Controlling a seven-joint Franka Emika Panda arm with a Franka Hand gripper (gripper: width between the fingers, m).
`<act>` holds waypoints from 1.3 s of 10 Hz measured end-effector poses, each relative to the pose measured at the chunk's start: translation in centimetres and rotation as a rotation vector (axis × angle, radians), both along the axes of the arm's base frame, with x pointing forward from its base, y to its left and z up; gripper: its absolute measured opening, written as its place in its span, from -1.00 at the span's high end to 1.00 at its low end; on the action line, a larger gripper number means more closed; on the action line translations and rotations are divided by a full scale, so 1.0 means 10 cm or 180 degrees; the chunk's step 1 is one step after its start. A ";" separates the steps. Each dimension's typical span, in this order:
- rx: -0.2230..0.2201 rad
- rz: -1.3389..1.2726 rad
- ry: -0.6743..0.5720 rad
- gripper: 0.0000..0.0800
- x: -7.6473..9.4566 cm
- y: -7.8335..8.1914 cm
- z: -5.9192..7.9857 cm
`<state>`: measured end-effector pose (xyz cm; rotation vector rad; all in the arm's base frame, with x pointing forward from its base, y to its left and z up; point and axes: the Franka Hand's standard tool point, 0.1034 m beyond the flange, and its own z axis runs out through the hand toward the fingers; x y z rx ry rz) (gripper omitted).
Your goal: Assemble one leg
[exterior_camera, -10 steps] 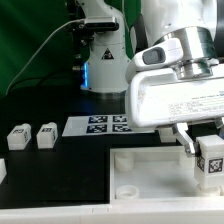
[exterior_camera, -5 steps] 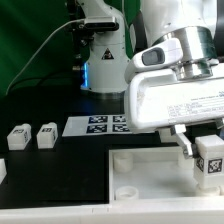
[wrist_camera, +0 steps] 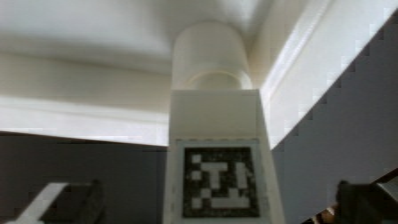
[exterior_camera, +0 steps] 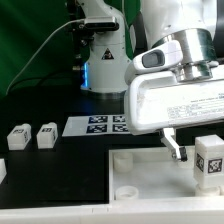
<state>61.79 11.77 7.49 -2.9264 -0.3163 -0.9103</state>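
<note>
I see the claw [wrist_camera: 215, 204] released, the upright leg [wrist_camera: 219, 120] standing between its two fingers [exterior_camera: 176, 146] and touching neither, long axis vertical.

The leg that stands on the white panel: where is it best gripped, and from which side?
Probably from above, on the upper end of the leg, clamping the two flat flanks beside its tagged face. It stands upright on the white panel, so only the top part is free.

The arm reaches down at the exterior view's right, its gripper [exterior_camera: 203, 150] parted, fingers [exterior_camera: 174, 146] seemingly clasping nothing.
</note>
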 end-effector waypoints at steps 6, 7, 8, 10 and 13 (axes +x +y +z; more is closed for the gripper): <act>0.0008 -0.0032 0.0101 -0.62 -0.01 0.00 0.06; 0.0015 -0.0038 0.0191 -0.62 0.01 0.00 0.24; 0.0025 -0.0047 0.0290 -0.62 0.02 0.01 0.38; 0.0004 -0.0063 0.0704 -0.62 0.18 -0.03 0.57; -0.0012 -0.0107 0.1181 -0.62 0.14 -0.02 0.48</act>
